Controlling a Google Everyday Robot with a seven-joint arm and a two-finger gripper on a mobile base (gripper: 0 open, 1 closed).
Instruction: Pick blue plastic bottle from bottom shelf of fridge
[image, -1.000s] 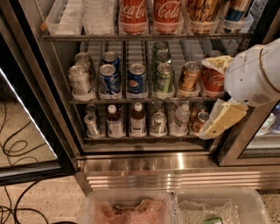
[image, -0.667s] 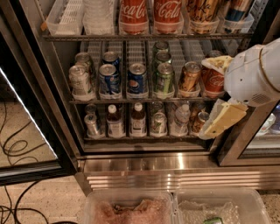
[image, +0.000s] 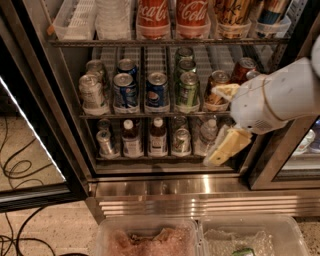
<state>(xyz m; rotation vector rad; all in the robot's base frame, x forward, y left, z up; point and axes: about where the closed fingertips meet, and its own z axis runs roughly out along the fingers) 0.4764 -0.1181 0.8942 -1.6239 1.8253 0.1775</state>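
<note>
The fridge (image: 165, 192) stands open. On its bottom shelf (image: 150, 159) two small bottles with white caps and dark contents stand side by side, one in the left-middle lane (image: 131, 140) and one beside it (image: 157, 138). A silver can (image: 105, 143) stands to their left. A second can (image: 181, 141) and a clear water bottle (image: 206, 136) stand to their right. My gripper (image: 215, 125) is on the white arm coming in from the right, in front of the shelf's right end. Its cream fingers are spread, one above (image: 225, 91) and one below (image: 227, 147). It holds nothing.
Drink cans (image: 157, 91) fill the middle rack and cola and other drinks the rack above. The glass door (image: 30, 150) hangs open at left, with cables (image: 15, 170) on the floor. Two clear plastic bins (image: 150, 237) sit in front of the steel base.
The arm and gripper have moved left and slightly down, closer to the right end of the bottom shelf. The drinks have not moved.
</note>
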